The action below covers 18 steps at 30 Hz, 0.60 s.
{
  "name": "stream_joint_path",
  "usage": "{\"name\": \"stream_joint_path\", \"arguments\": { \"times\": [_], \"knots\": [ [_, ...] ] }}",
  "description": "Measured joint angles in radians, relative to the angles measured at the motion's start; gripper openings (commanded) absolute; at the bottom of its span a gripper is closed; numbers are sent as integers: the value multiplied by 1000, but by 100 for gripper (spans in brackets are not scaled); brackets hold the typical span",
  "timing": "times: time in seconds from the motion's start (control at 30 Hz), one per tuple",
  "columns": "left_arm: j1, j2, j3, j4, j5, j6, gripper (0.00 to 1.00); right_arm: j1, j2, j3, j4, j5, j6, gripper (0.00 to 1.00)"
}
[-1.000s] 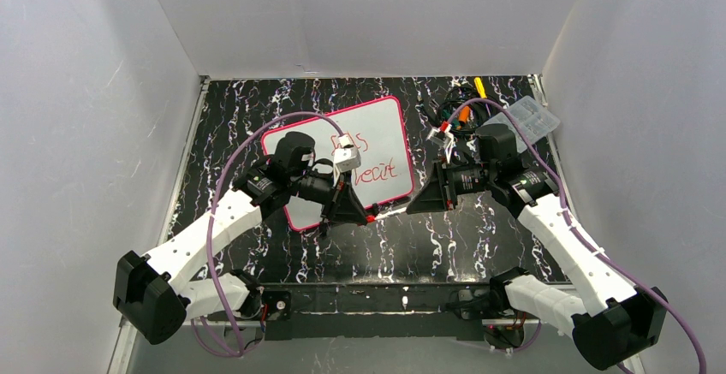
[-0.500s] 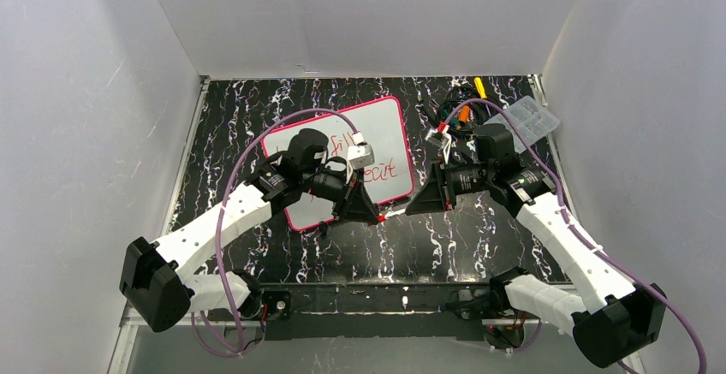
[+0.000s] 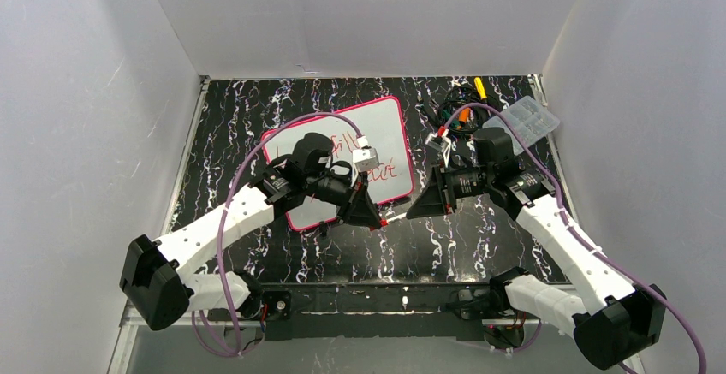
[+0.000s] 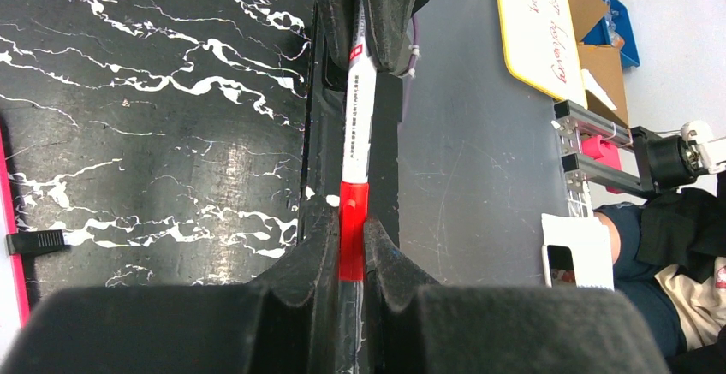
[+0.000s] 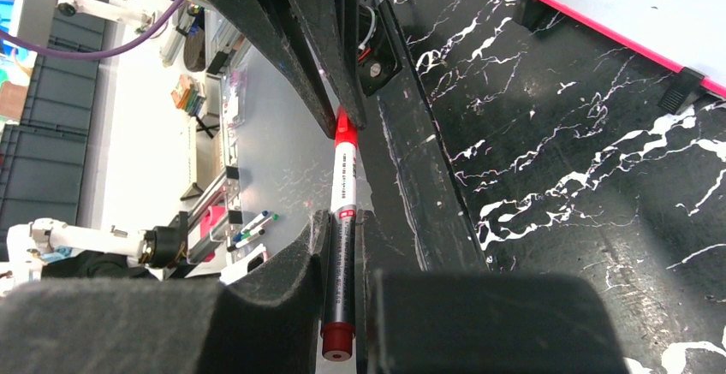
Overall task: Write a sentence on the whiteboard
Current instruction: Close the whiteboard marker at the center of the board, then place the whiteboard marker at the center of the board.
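The whiteboard [image 3: 389, 121] lies at the back middle of the table, my left arm across its near half. Of the red sentence [image 3: 344, 145] only "fill" and, below it, the end of "heart" show. My left gripper [image 3: 377, 220] is shut on the marker's red cap [image 4: 352, 241], in front of the board's near right corner. My right gripper [image 3: 418, 210] faces it and is shut on the marker's barrel [image 5: 340, 280]. The white barrel [image 4: 357, 117] runs straight from cap to right fingers. The cap [image 5: 345, 130] sits against the barrel. A board corner shows in the right wrist view [image 5: 651, 6].
A tangle of cables and coloured-handled tools [image 3: 458, 115] lies at the back right, beside a clear plastic compartment box [image 3: 522, 121]. White walls close in the left, right and back. Black clips [image 5: 681, 96] sit at the board's rim.
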<state>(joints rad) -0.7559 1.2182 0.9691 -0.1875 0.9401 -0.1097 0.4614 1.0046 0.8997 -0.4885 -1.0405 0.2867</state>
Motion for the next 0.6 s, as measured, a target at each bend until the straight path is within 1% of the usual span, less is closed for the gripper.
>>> {"name": "stream_joint_path", "arguments": {
  "times": [0.03, 0.1, 0.13, 0.27, 0.3, 0.37, 0.5, 0.57, 0.6],
  "knots": [
    [-1, 3, 0, 0, -1, -2, 6, 0, -1, -1, 0, 5, 0, 1],
    [-1, 9, 0, -8, -15, 0, 31, 5, -6, -8, 0, 35, 2, 1],
    [-1, 11, 0, -17, -31, 5, 40, 9, -9, -13, 0, 58, 3, 1],
    [5, 1, 15, -8, -103, 30, 69, 51, 21, -34, -9, 213, -5, 1],
    [18, -17, 14, -10, -121, 29, 74, 53, 44, -58, -10, 280, -6, 1],
    [55, -63, 6, -10, -153, 29, 79, 53, 58, -77, -8, 316, -5, 1],
    [126, -190, -16, -19, -242, 23, 83, 51, 115, -122, -8, 423, -2, 2],
    [150, -242, -16, -23, -299, 16, 87, 50, 160, -126, -5, 474, -2, 5],
    [163, -262, -17, -24, -333, 10, 89, 50, 185, -127, -1, 500, -1, 9]
  ]
}}
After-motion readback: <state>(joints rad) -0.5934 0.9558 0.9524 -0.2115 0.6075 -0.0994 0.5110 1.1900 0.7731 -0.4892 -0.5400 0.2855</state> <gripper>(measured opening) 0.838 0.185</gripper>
